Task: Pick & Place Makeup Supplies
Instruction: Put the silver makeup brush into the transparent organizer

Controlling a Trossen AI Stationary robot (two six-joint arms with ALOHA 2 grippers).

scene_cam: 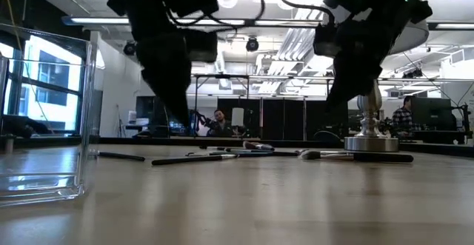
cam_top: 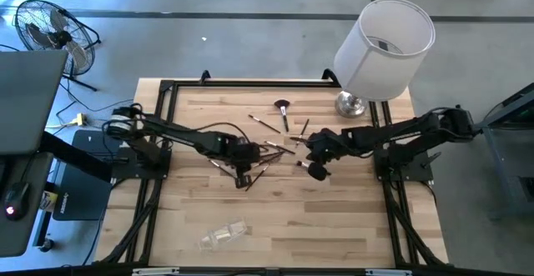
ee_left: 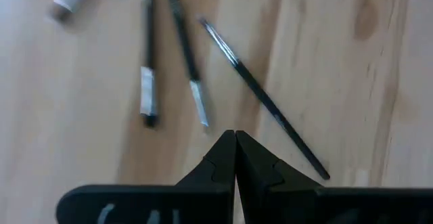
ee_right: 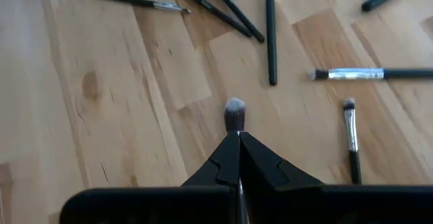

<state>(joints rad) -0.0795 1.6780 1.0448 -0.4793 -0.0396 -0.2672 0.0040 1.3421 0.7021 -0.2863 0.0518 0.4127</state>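
Note:
Several thin makeup brushes [cam_top: 275, 147] lie flat and scattered on the middle of the wooden table. One with a bigger fluffy head [cam_top: 282, 106] lies nearer the far edge. My left gripper [cam_top: 243, 176] [ee_left: 235, 137] hovers shut over the left part of the scatter, just beside a thin dark brush [ee_left: 264, 99] and two silver-banded ones [ee_left: 147, 95] [ee_left: 196, 99]. My right gripper [cam_top: 317, 169] [ee_right: 237, 137] is over the right part, shut above a small brush. More brushes [ee_right: 270, 34] [ee_right: 369, 74] lie beyond it. My right gripper holds nothing between its two fingers, slanting down from above. Only the brush's short fluffy grey head [ee_right: 234, 113] sticks out past the fingertips; the handle is hidden beneath the fingers. The brush lies on the table.
A clear plastic container [cam_top: 224, 236] [scene_cam: 44, 119] sits near the table's near edge, left of centre. A lamp with a white shade [cam_top: 385, 42] and metal base [cam_top: 350, 103] [scene_cam: 370, 140] stands at the far right corner. People [scene_cam: 218, 119] show far back in the room.

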